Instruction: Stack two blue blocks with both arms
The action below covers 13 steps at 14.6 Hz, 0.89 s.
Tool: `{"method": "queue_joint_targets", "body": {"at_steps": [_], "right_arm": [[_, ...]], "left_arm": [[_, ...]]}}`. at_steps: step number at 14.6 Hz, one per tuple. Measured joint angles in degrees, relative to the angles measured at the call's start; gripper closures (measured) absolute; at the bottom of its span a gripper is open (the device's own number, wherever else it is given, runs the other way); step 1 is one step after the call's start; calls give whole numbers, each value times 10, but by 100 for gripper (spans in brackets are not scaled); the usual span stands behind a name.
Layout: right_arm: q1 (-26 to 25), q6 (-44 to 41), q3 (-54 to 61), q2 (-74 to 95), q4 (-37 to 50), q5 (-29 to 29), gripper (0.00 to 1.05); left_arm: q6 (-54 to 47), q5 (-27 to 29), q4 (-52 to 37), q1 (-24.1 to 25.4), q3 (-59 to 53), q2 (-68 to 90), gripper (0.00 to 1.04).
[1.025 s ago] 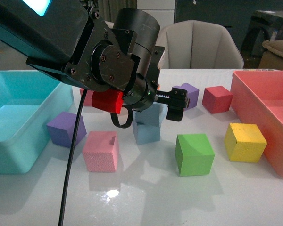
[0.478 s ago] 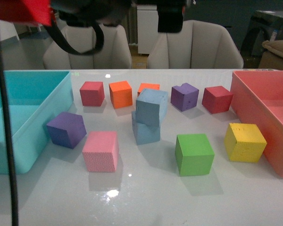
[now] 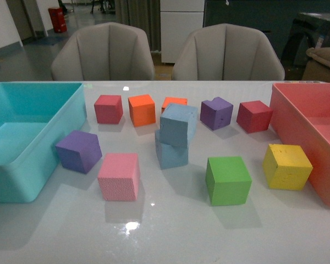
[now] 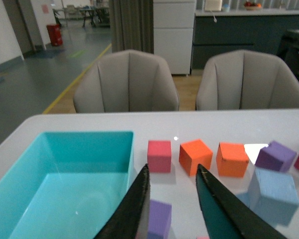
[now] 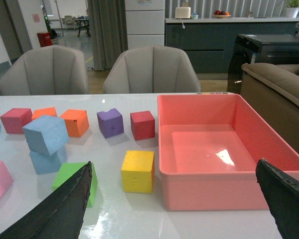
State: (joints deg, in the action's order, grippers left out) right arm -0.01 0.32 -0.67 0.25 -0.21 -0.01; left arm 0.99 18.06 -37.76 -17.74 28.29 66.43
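Two pale sky-blue foam cubes sit stacked near the centre of the front view: the upper blue cube [image 3: 178, 124] rests tilted and twisted on the lower blue cube [image 3: 171, 154], overhanging it toward the right. Behind the stack, in the upper middle of the frame, stand a red foam cube [image 3: 108, 108], an orange foam cube [image 3: 142, 109] and a dark purple foam cube [image 3: 216, 113]. A pink foam cube [image 3: 119, 176] lies lower left of the stack, a green foam cube [image 3: 227, 180] lower right, with a yellow foam cube [image 3: 286, 166] further right beside the pink plastic bin [image 3: 297, 113]. The large turquoise plastic bin [image 3: 41, 157] fills the left edge.

Neither arm shows in the front view. In the left wrist view the left gripper [image 4: 172, 209] has its black fingers parted with nothing between them, high above the table. In the right wrist view the right gripper [image 5: 174, 204] is spread very wide, fingers at opposite lower corners, empty.
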Motion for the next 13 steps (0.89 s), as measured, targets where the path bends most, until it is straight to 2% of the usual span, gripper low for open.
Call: {"method": "queue_joint_targets", "body": {"at_steps": [2,3,10,12,13], "right_arm": [[0,0,0,0,0,0,6],[0,0,0,0,0,0,6],[0,0,0,0,0,0,6],[0,0,0,0,0,0,6],[0,0,0,0,0,0,6]], "left_arm": [[0,-36,-14,31,-68,-50,97],[-2,-49,-21,48,-93,-82,103],[-2,-124,24,123,-219,-240,103],[-2,-176,51,176,-236,-288,103],[-2,-174,67,181,-243,-310,103]]}}
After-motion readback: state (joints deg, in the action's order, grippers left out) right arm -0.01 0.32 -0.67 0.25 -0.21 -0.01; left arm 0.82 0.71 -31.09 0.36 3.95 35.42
